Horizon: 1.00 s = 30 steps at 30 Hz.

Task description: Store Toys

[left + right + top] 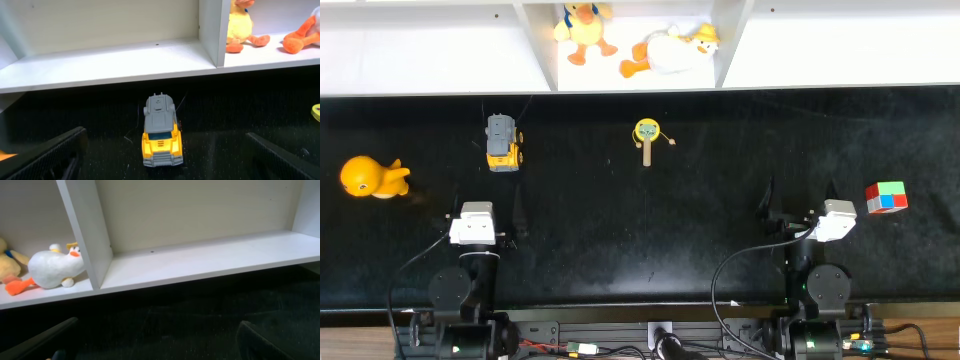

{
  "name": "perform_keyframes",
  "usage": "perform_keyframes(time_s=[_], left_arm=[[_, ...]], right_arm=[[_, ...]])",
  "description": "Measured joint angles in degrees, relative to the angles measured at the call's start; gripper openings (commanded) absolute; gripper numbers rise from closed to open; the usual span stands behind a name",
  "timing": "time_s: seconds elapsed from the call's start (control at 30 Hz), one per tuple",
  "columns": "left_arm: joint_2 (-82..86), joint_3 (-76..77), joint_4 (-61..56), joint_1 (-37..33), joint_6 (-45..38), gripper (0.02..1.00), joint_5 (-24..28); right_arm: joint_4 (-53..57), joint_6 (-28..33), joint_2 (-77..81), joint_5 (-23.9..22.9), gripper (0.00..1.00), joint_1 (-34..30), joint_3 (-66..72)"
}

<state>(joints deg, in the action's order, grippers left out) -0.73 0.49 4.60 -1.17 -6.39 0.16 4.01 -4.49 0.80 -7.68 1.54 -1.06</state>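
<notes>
A yellow and grey toy truck [503, 143] stands on the black table [620, 240], just ahead of my left gripper [486, 208]. That gripper is open and its fingers [47, 155] flank the truck [160, 131] from a short way back. A small rattle drum [647, 138] lies mid-table. An orange duck [372, 178] sits at the far left, a coloured cube [886, 197] at the far right. My right gripper [798, 205] is open with nothing between its fingers [272, 340], left of the cube.
A white shelf unit [440, 60] runs along the back. Its middle compartment holds a yellow plush duck [583, 30] and a white plush duck [670, 50]. The compartment [210, 260] facing the right gripper has a bare floor, as does the left one [110, 60].
</notes>
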Motion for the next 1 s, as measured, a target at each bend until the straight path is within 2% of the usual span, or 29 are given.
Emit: perform_keyframes(time_s=[0.43, 0.83, 1.0], left_arm=[[-0.20, 1.16, 2.43, 0.00, 1.97, 0.998, -0.04], [-7.98, 17.29, 18.08, 0.00, 6.16, 0.998, 0.02], [-13.64, 27.02, 29.46, 0.00, 6.91, 0.996, 0.28]], right_arm=[[0.02, 0.02, 0.00, 0.00, 0.996, 0.00, 0.00], [0.02, 0.02, 0.00, 0.00, 0.996, 0.00, 0.00], [0.02, 0.00, 0.00, 0.00, 0.993, 0.00, 0.00]])
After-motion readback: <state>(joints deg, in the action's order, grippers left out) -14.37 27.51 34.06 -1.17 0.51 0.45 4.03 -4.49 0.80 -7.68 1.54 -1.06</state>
